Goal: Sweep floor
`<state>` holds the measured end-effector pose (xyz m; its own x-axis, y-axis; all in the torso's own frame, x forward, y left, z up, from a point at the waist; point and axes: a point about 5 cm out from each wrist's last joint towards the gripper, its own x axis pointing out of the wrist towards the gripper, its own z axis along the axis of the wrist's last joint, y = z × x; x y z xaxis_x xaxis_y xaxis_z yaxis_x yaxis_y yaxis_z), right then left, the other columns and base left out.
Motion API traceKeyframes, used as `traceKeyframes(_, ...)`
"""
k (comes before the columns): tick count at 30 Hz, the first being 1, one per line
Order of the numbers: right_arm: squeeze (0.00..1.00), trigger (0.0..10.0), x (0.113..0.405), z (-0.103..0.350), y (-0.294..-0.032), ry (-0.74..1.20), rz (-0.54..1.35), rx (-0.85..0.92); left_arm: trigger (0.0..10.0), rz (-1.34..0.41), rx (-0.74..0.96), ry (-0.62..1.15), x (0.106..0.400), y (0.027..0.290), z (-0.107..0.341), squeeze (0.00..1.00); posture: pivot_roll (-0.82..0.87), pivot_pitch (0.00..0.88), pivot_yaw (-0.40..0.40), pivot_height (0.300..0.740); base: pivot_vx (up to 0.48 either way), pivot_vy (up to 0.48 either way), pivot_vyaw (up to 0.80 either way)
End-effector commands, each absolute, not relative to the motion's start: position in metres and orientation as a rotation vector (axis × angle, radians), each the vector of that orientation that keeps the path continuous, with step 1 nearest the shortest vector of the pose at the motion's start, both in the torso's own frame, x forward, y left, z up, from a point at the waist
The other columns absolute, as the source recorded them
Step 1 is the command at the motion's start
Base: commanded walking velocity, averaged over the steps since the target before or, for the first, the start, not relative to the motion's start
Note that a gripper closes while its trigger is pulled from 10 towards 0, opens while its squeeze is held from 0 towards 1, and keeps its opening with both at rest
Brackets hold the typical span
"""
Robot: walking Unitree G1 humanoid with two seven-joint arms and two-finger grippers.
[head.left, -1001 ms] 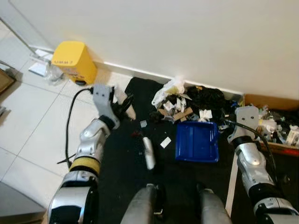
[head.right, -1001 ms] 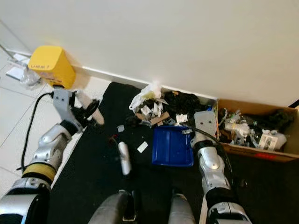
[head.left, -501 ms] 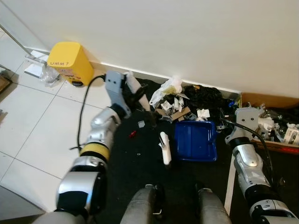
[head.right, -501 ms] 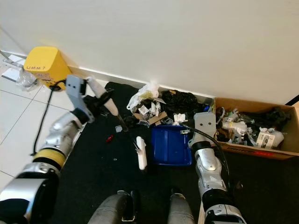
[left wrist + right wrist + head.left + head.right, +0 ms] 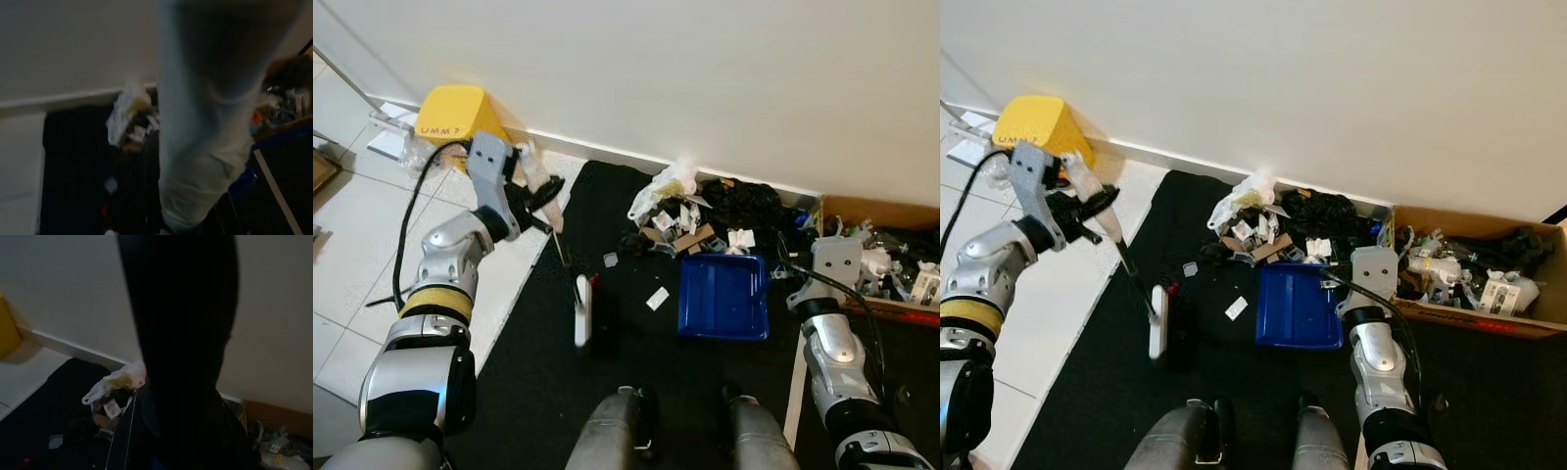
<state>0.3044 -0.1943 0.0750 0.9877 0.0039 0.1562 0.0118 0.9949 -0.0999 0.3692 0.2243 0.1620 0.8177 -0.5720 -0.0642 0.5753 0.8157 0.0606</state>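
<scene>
Left end effector, upper left, clamped on the broom handle, its head on the black mat at centre left beside the blue dustpan and debris pile; an overlong stroke could scatter scraps.

Dark view along the black dustpan handle toward the wall and the litter

A wide black dustpan handle in the right gripper stands in the middle and hides much of the scene. Behind it is a pale wall with a white baseboard along the bottom. A yellow box shows at the edge, on the light tile floor. Next to the tiles lies a black mat. On the mat, near the baseboard, there is a pile of trash with a white plastic bag on top; small scraps lie apart from it. On the other side of the handle, a cardboard box with more litter stands against the wall.
</scene>
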Motion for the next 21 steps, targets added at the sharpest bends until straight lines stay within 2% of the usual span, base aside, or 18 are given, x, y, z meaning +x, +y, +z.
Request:
traceKeyframes(1,0.00,10.0,0.283,0.030,-0.167,0.041,0.039,0.015,10.0,-0.612,0.098,0.086,0.366,0.219,0.146,0.00,0.16,0.379,0.216,0.740,0.000,0.000,0.00)
traceKeyframes(10,0.00,10.0,0.280,0.032,-0.162,0.012,0.033,0.014,10.0,-0.614,0.042,0.054,0.377,0.187,0.149,0.00,0.12,0.393,0.241,0.740,0.000,0.000,0.00)
traceKeyframes(12,0.00,10.0,0.279,0.032,-0.160,0.011,0.033,0.020,10.0,-0.594,0.025,0.018,0.384,0.172,0.158,0.00,0.11,0.391,0.250,0.740,0.000,0.000,0.00)
traceKeyframes(20,0.00,10.0,0.279,0.032,-0.158,0.011,0.034,0.021,10.0,-0.583,0.000,0.003,0.388,0.162,0.161,0.00,0.10,0.393,0.255,0.740,0.000,0.000,0.00)
traceKeyframes(21,0.00,10.0,0.279,0.032,-0.158,0.011,0.034,0.022,10.0,-0.583,-0.037,0.004,0.389,0.155,0.161,0.00,0.09,0.398,0.257,0.740,0.000,0.000,0.00)
